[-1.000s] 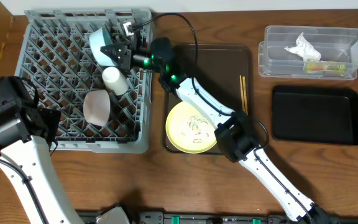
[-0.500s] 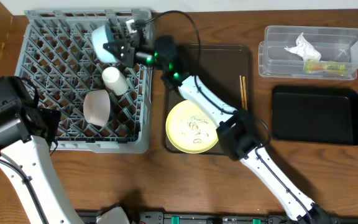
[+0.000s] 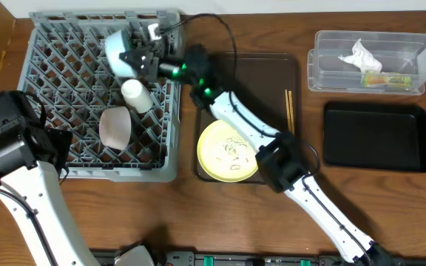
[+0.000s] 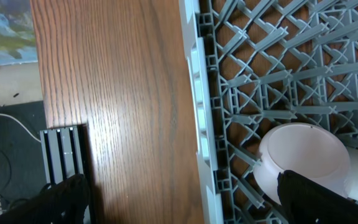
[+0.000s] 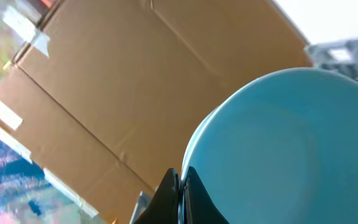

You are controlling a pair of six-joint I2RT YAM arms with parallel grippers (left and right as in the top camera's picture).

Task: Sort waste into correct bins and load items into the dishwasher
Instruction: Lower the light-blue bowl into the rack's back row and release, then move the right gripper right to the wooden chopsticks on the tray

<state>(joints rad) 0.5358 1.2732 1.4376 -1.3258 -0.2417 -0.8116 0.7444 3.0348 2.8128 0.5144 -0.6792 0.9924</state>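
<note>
My right gripper [image 3: 137, 60] is shut on the rim of the light blue bowl [image 3: 116, 49], holding it tilted over the back of the grey dishwasher rack [image 3: 50, 66]. In the right wrist view the fingertips [image 5: 180, 172] pinch the bowl's edge [image 5: 278, 143]. A white cup [image 3: 137, 96] and a white bowl [image 3: 115, 127] lie in the rack. The pale yellow plate [image 3: 228, 151], with food grains on it, and the chopsticks [image 3: 289, 111] rest on the brown tray [image 3: 265, 66]. My left gripper [image 4: 188, 202] is open, held high above the rack's front wall near the white bowl [image 4: 300, 158].
At the back right a clear tub [image 3: 324, 46] holds a crumpled napkin [image 3: 362, 55] and a yellow-green wrapper [image 3: 387, 79]. A black tray [image 3: 376, 137] lies in front of it. A cardboard box fills the background in the right wrist view.
My right gripper, with the blue bowl, has barely moved. The left arm has stayed still.
</note>
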